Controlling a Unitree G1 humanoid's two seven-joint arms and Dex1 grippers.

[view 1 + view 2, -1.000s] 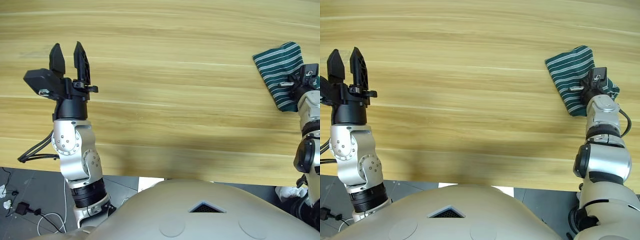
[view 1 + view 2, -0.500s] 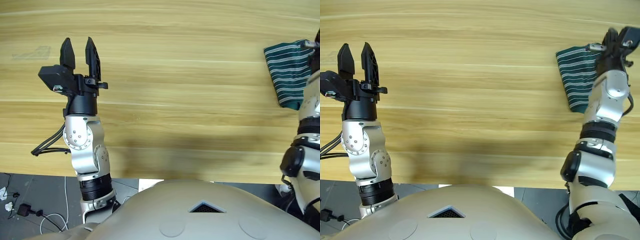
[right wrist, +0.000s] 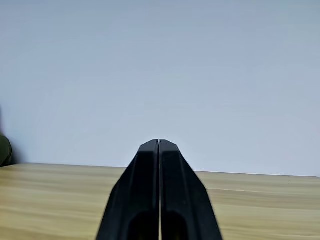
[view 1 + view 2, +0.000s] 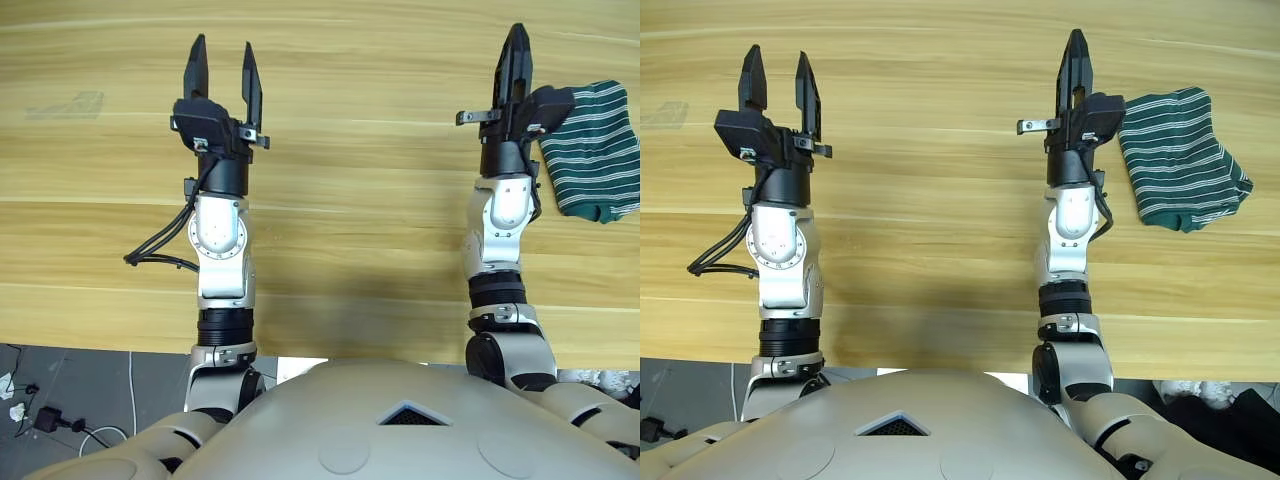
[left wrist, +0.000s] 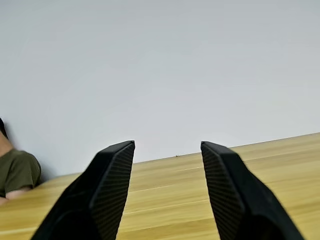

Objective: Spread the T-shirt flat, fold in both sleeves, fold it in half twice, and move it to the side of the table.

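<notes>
The T-shirt [image 4: 592, 148], dark green with thin white stripes, lies folded into a small bundle on the wooden table [image 4: 350, 210] at the right side. My right gripper [image 4: 517, 60] is raised just left of the bundle, apart from it, with its two fingers pressed together and nothing between them; the right wrist view shows the shut fingertips [image 3: 158, 150] against a pale wall. My left gripper [image 4: 221, 62] is held up over the table's left part, open and empty, its two fingers [image 5: 115, 170] spread wide in the left wrist view.
Bare wood lies between the two arms and beyond them. The table's near edge [image 4: 330, 350] runs below the forearms, with cables on the floor at the lower left. A pale wall stands past the table's far edge [image 5: 280, 142].
My right gripper has lifted off the folded T-shirt and swung left, shut. My left arm moved right. The view itself has not shifted.
</notes>
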